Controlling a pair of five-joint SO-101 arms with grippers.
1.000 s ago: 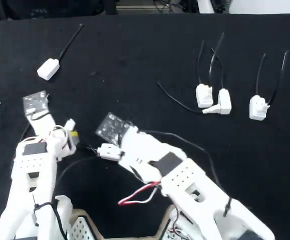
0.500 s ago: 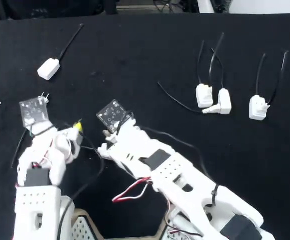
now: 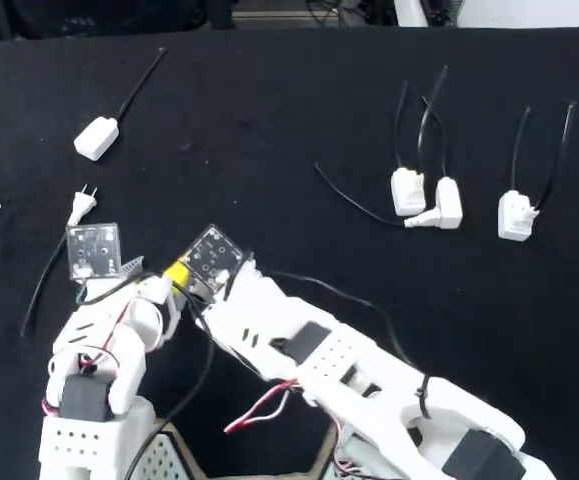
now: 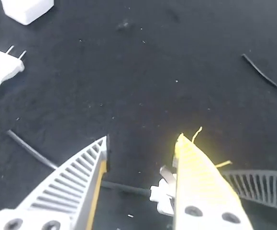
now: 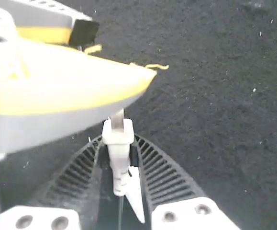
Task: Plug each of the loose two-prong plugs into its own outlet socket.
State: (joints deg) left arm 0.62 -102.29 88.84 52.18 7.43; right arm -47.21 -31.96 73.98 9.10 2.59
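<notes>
A big black cloth-covered table point(image 3: 269, 110) lies under everything. Tiny white specks point(image 4: 177, 81) dot the cloth. A flat white thing point(image 3: 529, 12) sits behind the table's far edge.

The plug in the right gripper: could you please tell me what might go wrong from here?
The open left gripper has its yellow finger close beside the plug held in the right gripper; either arm moving may knock it askew. A black cord runs beneath the left gripper and could snag.
</notes>
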